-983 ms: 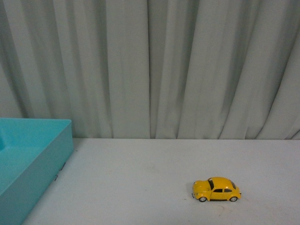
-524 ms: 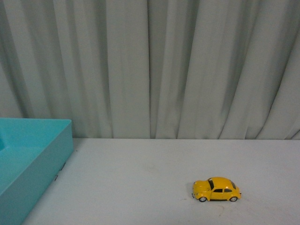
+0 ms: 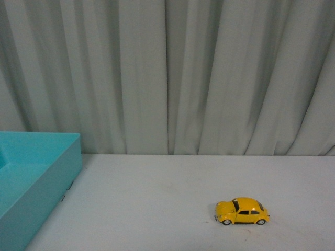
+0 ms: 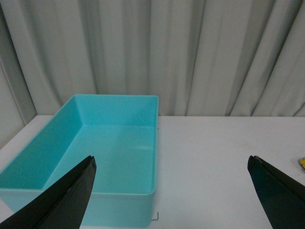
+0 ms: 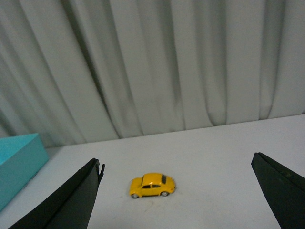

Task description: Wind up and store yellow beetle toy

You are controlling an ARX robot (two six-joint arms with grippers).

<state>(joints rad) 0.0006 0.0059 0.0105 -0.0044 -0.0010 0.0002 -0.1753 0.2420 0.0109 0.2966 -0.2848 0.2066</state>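
On the white tabletop (image 3: 157, 193), toward the near edge and right of middle: small yellow rounded Beetle-shaped toy car (image 3: 242, 211) with dark windows and black wheels, upright on its wheels, side-on, touched by nothing. At the tabletop's left edge, well apart from the car: open-topped turquoise plastic box (image 3: 49, 191). Left gripper (image 4: 170, 160) facing the box, black fingers spread wide, holding nothing; right gripper (image 5: 176, 159) facing the car, likewise spread wide and bare; pale pleated curtain (image 3: 167, 73) behind the far edge.
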